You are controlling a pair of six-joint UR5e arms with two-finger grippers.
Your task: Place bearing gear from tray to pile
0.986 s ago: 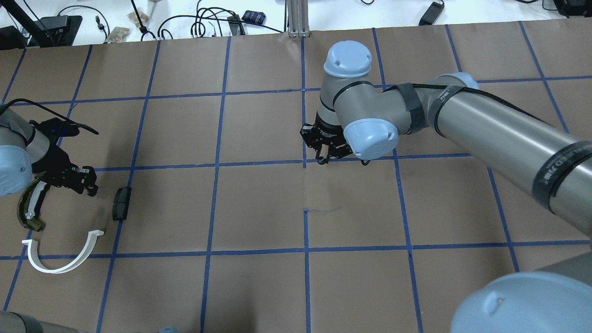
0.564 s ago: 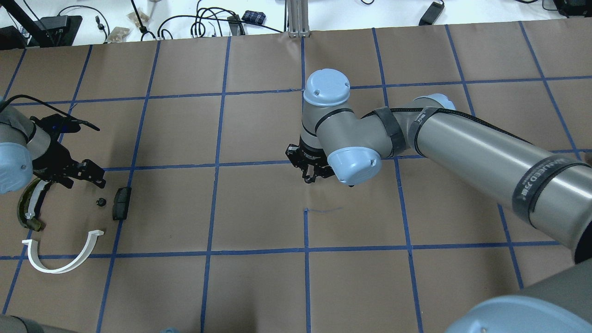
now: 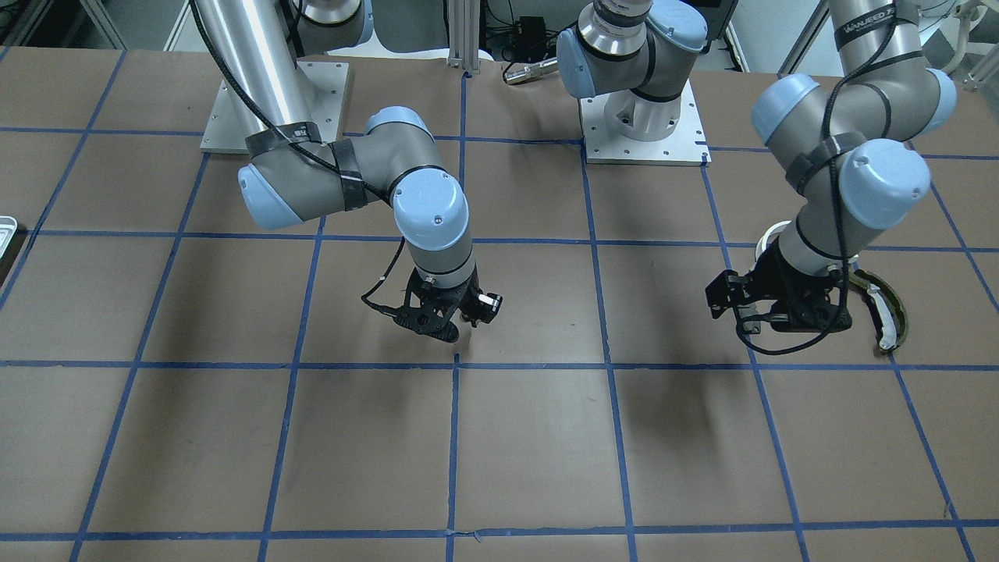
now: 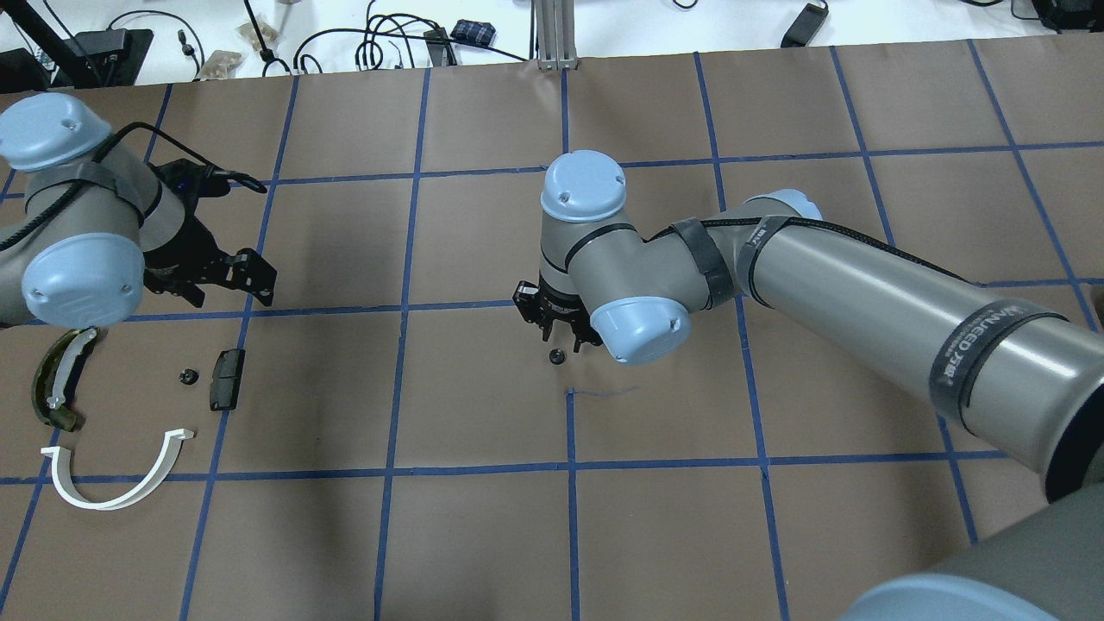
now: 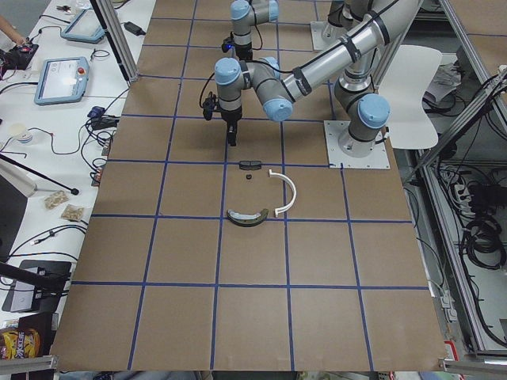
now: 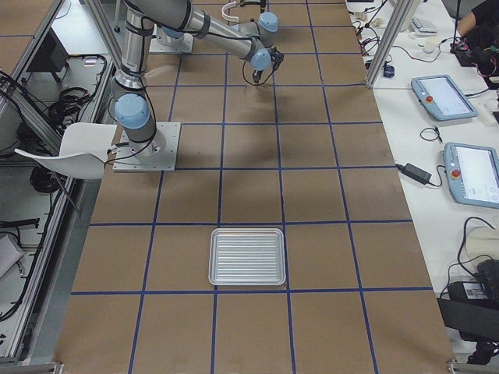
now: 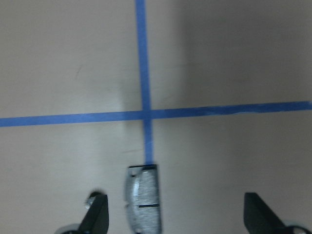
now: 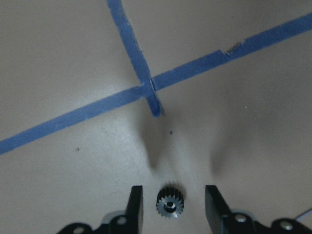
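A small black bearing gear (image 8: 169, 202) lies on the brown paper between the spread fingers of my right gripper (image 8: 170, 207), untouched; it also shows in the overhead view (image 4: 556, 354) just below that gripper (image 4: 562, 336). My left gripper (image 4: 228, 289) is open and empty, above and beyond the pile. The pile holds an olive curved shoe (image 4: 54, 388), a white half-ring arc (image 4: 121, 487), a black pad (image 4: 226, 379) and another small gear (image 4: 185, 376). The left wrist view shows the pad (image 7: 143, 197). The ribbed tray (image 6: 246, 255) lies far off at the table's right end.
The table is brown paper with a blue tape grid. The arm bases (image 3: 644, 117) stand at the robot's side. Cables and small items (image 4: 388, 39) lie beyond the far edge. The tray's rim (image 3: 6, 230) shows as a sliver at the front view's left edge.
My left gripper has lifted away from the pile toward the far side, leaving a small gear by the black pad. My right gripper moved left and nearer; a gear now lies under its open fingers.
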